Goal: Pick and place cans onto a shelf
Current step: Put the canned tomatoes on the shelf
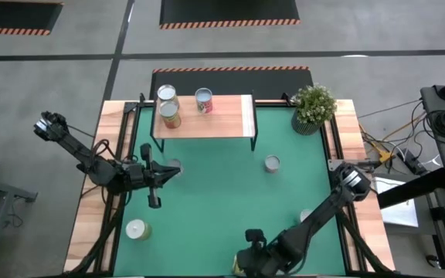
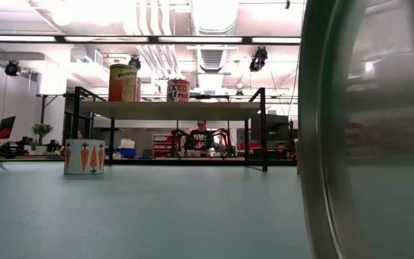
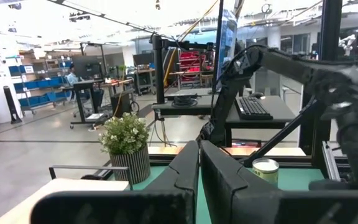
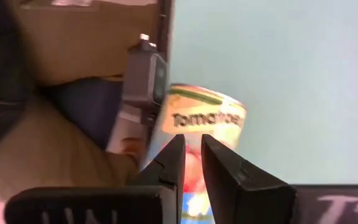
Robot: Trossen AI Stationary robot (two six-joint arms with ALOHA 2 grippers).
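Note:
The wooden shelf (image 1: 207, 117) stands at the table's far side and bears three cans (image 1: 167, 94) (image 1: 170, 116) (image 1: 204, 100). My left gripper (image 1: 171, 171) is shut and empty at the table's left, beside a can (image 1: 176, 164); its fingers show in the left wrist view (image 3: 199, 163). My right gripper (image 1: 243, 261) is shut at the near edge. Its fingertips (image 4: 191, 146) stand in front of a tomato can (image 4: 207, 118), which fills the right of the low view (image 2: 365, 129). More cans stand on the mat (image 1: 272, 163) (image 1: 136, 229) (image 1: 306, 216). My right gripper's shut fingertips (image 4: 178, 149) stand right at the tomato can's labelled side (image 4: 204, 124), close to the low camera. I cannot tell whether they touch it.
A potted plant (image 1: 313, 108) stands at the far right corner, beside the shelf. A white can with carrots (image 2: 84, 157) stands on the mat in the low view. The low camera's housing (image 4: 145, 78) sits next to the tomato can. A person (image 2: 202, 137) sits beyond the table.

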